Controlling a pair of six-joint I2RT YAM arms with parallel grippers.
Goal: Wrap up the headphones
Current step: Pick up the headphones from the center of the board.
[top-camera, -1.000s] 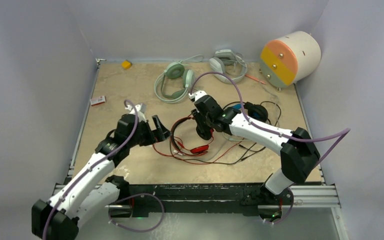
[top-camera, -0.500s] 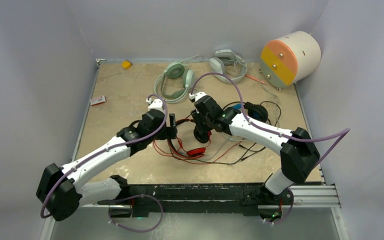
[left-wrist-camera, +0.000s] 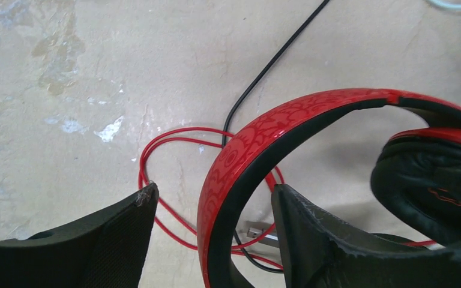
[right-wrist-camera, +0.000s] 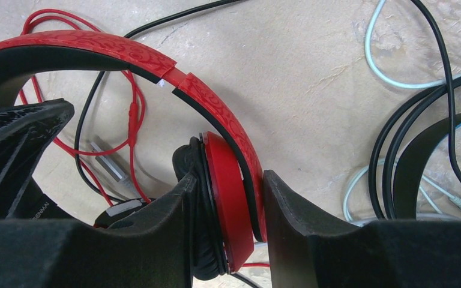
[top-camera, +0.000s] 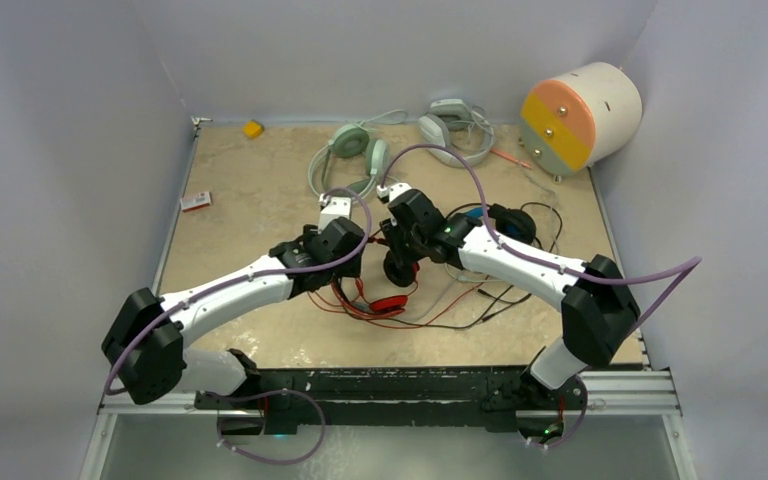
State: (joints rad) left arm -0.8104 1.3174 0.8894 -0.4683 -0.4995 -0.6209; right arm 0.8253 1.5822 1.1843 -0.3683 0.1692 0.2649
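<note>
Both tools on red-and-black headset (left-wrist-camera: pixel 312 117): left tool (left-wrist-camera: pixel 213 192) newly arrived, open astride; right tool (right-wrist-camera: pixel 229 180) gripping.

High rear camera overlooks the whole beige worktop (top-camera: pixel 240 200); both wrist cameras face down, close, sharing the red-and-black headset (left-wrist-camera: pixel 246 144).

The red-and-black headset (top-camera: pixel 391 300) stands tipped up on edge in the middle of the table (top-camera: pixel 240 200). One red ear cup is pinched in the right gripper (right-wrist-camera: pixel 228 180), and the patterned red headband arches away to the left. Its thin red cable (left-wrist-camera: pixel 174 131) lies in loose loops underneath. The black headset with blue ear cups (top-camera: pixel 510 222) lies just to the right, partly hidden, with its black cable sprawled loose. The mint-green headset (top-camera: pixel 348 140) lies flat near the far edge, its pale cable trailing.
</note>
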